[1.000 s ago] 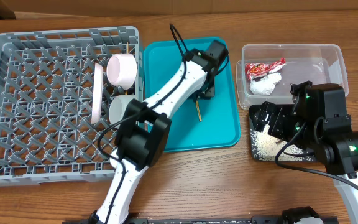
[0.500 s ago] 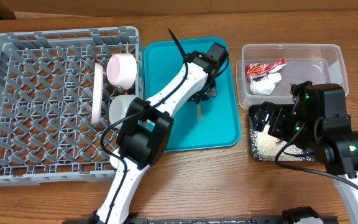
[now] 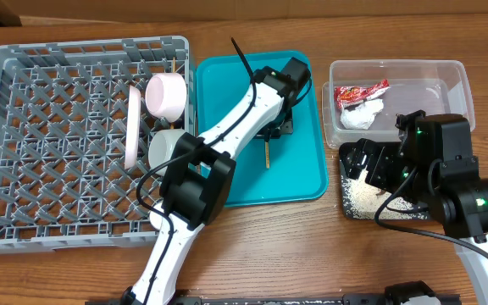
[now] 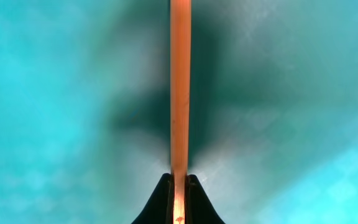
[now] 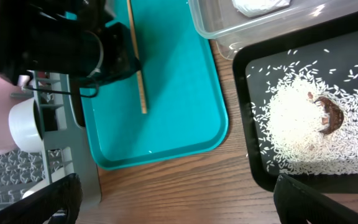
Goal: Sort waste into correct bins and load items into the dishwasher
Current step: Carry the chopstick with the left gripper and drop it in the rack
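While the left tool (image 4: 179, 182) stood clamped shut around the middle of the thin wooden chopstick (image 4: 179, 93), I saw the stick run along the flat teal plastic tray (image 3: 227, 110), pointing toward the tray's near edge. The big grey lattice dish rack (image 3: 58, 127) lay leftward. My right tool (image 3: 367, 159) gaped empty.

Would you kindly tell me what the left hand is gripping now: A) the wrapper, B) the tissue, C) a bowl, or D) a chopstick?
D: in the left wrist view the left hand is shut on the chopstick over the tray.
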